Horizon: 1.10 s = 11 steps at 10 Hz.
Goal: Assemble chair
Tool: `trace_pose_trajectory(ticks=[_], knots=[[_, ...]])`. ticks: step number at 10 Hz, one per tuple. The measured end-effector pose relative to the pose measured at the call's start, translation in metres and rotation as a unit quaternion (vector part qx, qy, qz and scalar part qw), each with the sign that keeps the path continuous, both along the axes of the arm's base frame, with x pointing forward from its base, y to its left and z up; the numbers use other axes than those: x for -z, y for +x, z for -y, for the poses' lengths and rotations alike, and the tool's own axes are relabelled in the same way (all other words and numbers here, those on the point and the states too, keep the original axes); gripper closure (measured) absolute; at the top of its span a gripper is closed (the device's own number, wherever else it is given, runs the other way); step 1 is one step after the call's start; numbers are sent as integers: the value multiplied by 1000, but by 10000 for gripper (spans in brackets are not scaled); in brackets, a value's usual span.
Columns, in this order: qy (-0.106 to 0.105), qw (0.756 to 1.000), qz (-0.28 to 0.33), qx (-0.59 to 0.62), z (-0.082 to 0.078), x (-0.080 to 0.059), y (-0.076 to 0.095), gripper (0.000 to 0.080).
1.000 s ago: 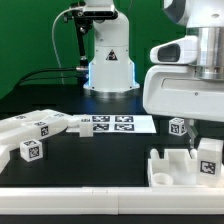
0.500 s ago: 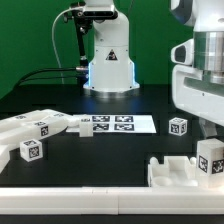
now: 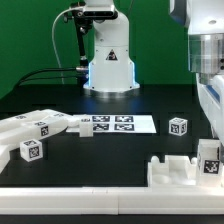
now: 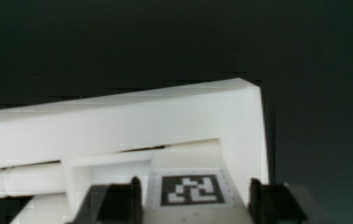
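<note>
My gripper (image 4: 187,206) stood astride the chair's tagged block (image 3: 209,157), which sat on the stepped white base (image 3: 172,170) at the exterior view's right. Jaws flanked the block; whether clamped, I could not tell. Judged light, rigid, slick plastic; its flat opposite sides were the proper hold.

Chair piece (image 4: 155,120) between the fingers (image 4: 105,205): smooth white moulded plastic, matt to faintly satin, carrying a flat printed black-and-white tag (image 4: 194,190). Fingers: dark, matt. Table (image 3: 60,100) beneath the fingers: black, smooth, with a slight sheen. Loose chair pieces (image 3: 35,128), well apart from the fingers: the same smooth white plastic. Marker board (image 3: 108,124): thin, white, matt, paper-like. Robot base (image 3: 108,55): glossy white shell.
</note>
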<state>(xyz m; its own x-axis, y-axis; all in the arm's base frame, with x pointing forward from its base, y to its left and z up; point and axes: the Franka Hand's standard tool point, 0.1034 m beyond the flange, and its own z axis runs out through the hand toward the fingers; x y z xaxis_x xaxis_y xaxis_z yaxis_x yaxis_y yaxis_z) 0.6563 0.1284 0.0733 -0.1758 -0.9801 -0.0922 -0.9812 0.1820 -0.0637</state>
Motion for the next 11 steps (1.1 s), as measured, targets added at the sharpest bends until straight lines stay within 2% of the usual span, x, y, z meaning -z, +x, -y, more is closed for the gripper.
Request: trace_pose_trajectory(ticks=[3,4,5,6,7,8,9,11], knots=[[0,1000,-2,16,0,0,0,514],[0,1000,-2,16,0,1,0,309],[0,1000,-1,14,-1,0,-1,309],[1,1000,3,4,-6,-6,-6,187],[5,1000,3,-11,-8,-19,-23,157],[7,1000,0,-22,-6,-27,-30,157],[8,1000,3,-27,-5,-33,-28,151],[7,1000,1,-28,-5,-29,-29,150]])
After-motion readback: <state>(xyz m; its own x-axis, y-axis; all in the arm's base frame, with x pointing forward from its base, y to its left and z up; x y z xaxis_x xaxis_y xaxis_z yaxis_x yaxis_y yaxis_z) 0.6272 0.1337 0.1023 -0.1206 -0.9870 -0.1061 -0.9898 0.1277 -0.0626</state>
